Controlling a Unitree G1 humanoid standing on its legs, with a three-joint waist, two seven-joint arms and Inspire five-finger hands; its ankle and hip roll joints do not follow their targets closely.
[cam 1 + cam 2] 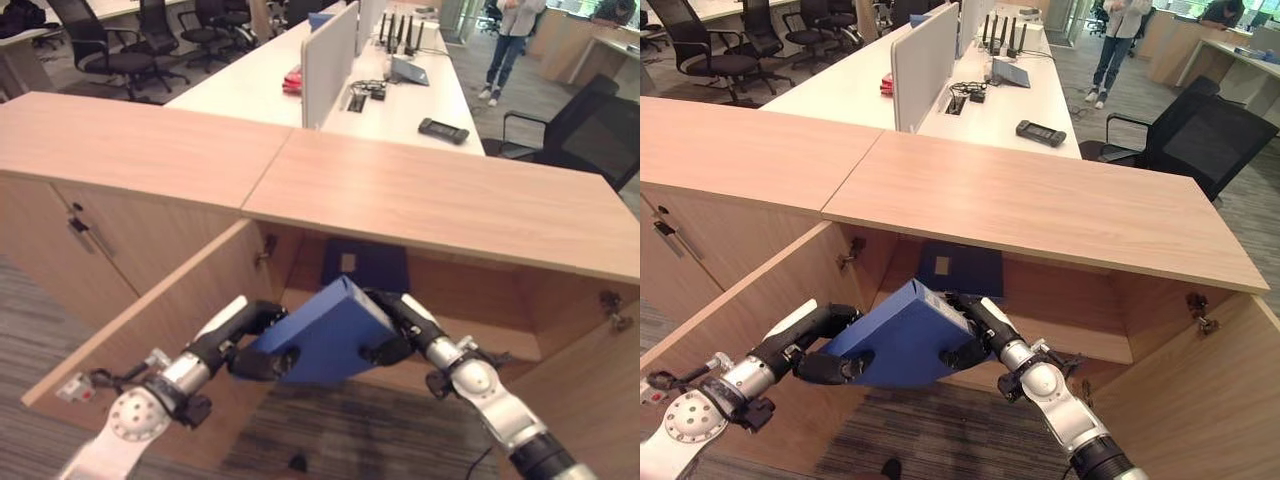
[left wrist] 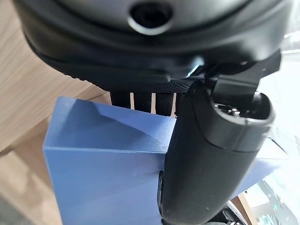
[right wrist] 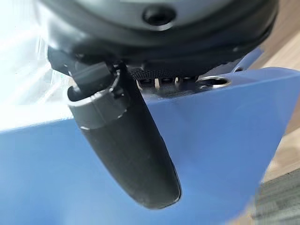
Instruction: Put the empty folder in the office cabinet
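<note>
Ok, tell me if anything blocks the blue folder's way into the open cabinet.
Nothing visible does. Both doors hang open, and the left hand holds the blue box folder at the wooden cabinet mouth, the right hand still open around it. Another dark blue folder lies flat on the shelf, apart.

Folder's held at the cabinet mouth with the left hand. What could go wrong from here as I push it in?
1. The blue folder is tilted, so its upper corner might catch the cabinet top.
2. Another blue folder already lies flat on the shelf and could get knocked.
3. Only the left hand pinches one side; uneven pushing may twist it loose.
</note>
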